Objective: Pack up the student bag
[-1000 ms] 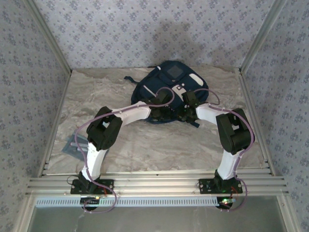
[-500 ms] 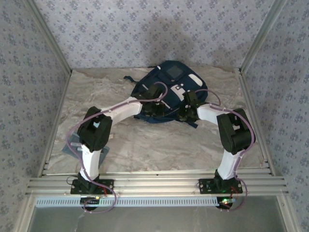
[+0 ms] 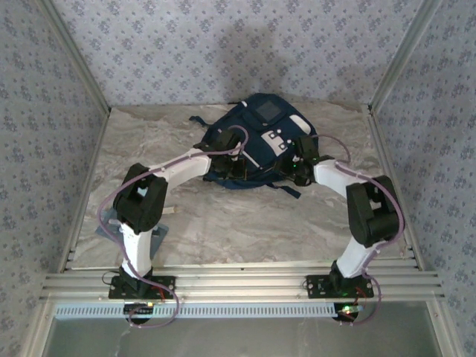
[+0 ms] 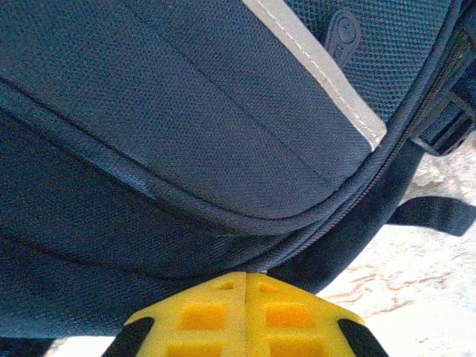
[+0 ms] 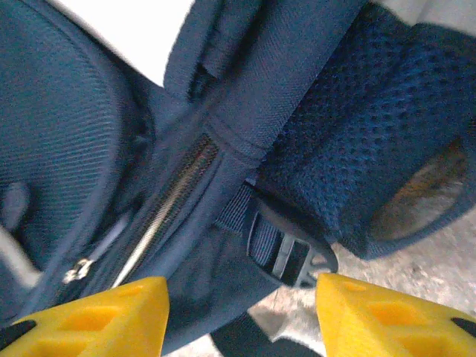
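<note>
student bag [image 3: 260, 137] far back on table [image 3: 223, 223] (bare marble nearer), left gripper [image 4: 245, 286] pressed together, right gripper [image 5: 242, 294] spread

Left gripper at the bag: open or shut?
Shut. In the left wrist view the yellow fingers of the left gripper meet with no gap, tips against the navy-blue fabric backpack. Whether they pinch fabric: cannot tell.

A big navy-blue backpack, the student bag [image 3: 256, 137], is lying front-up toward the back of the table [image 3: 149, 149]. Its grey square panel [image 3: 266, 111] is facing the ceiling at the far end. White patches and a white trim stripe [image 4: 320, 67] are crossing the front, and dark straps [image 3: 199, 120] are trailing out onto the tabletop beside it.
</note>
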Available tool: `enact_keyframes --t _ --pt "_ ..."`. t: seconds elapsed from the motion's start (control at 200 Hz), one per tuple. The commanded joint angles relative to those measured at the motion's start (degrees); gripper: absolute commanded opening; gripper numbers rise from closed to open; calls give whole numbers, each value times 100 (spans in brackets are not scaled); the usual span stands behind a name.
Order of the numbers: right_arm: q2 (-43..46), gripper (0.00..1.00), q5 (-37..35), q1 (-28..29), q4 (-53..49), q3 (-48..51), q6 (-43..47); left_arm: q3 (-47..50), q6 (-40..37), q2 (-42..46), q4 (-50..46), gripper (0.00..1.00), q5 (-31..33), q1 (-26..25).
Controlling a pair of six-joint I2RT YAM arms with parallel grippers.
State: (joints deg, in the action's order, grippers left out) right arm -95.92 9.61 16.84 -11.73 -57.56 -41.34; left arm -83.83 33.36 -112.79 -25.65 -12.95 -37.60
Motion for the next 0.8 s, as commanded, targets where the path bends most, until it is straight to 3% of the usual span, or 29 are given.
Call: enact_keyframes --t 0.0,0.17,0.395,0.52,0.59,0.715,0.795 --pt "355 60 583 100 252 289 -528 -179 518 195 485 0 -573 -231" --pt "407 76 919 475 714 591 -1102 -368 979 238 1004 0 -929 -482" --pt "218 76 935 492 1566 1009 -1797 -482 1360 388 1563 0 -1146 -640" --pt "93 61 847 303 2141 1204 -2095 -412 1358 459 1487 0 -1210 -653" --pt "74 46 708 200 2310 1304 -2198 -294 1364 516 1466 0 -1210 -653" --pt "12 45 524 76 2683 1482 -2406 -24 1436 606 1521 0 -1234 -644" --pt "-108 29 515 47 2866 1501 -2469 64 1455 627 1546 0 -1262 -618"
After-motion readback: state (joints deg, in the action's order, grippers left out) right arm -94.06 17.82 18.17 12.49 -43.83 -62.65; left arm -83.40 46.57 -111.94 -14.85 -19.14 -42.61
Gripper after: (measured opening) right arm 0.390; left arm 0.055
